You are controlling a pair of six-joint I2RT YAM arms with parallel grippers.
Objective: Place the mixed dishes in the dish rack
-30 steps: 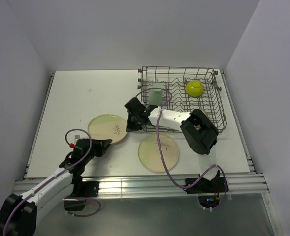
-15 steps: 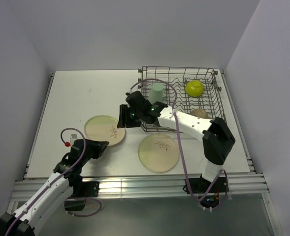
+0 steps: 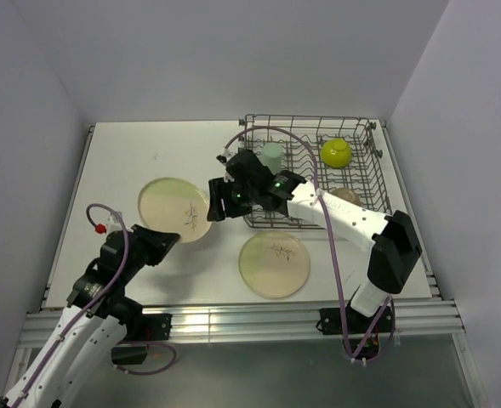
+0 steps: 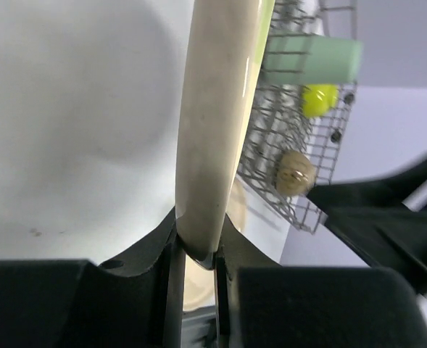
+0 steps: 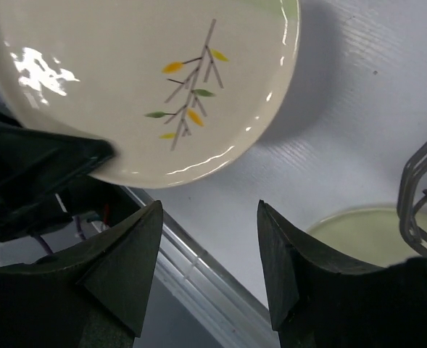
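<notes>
your left pincer (image 4: 197, 250) grips the cream plate (image 3: 172, 208) by its rim (tilted up off the bench (image 3: 122, 161)); your right pincer (image 5: 207, 217) gapes empty just beside it.

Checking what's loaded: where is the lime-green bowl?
Top view: the lime-green bowl sits inside the dish rack, far right part, right of the mint-green cup.

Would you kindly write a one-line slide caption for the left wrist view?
Left tool clamps a cream plate by its rim, dish rack beyond.
</notes>
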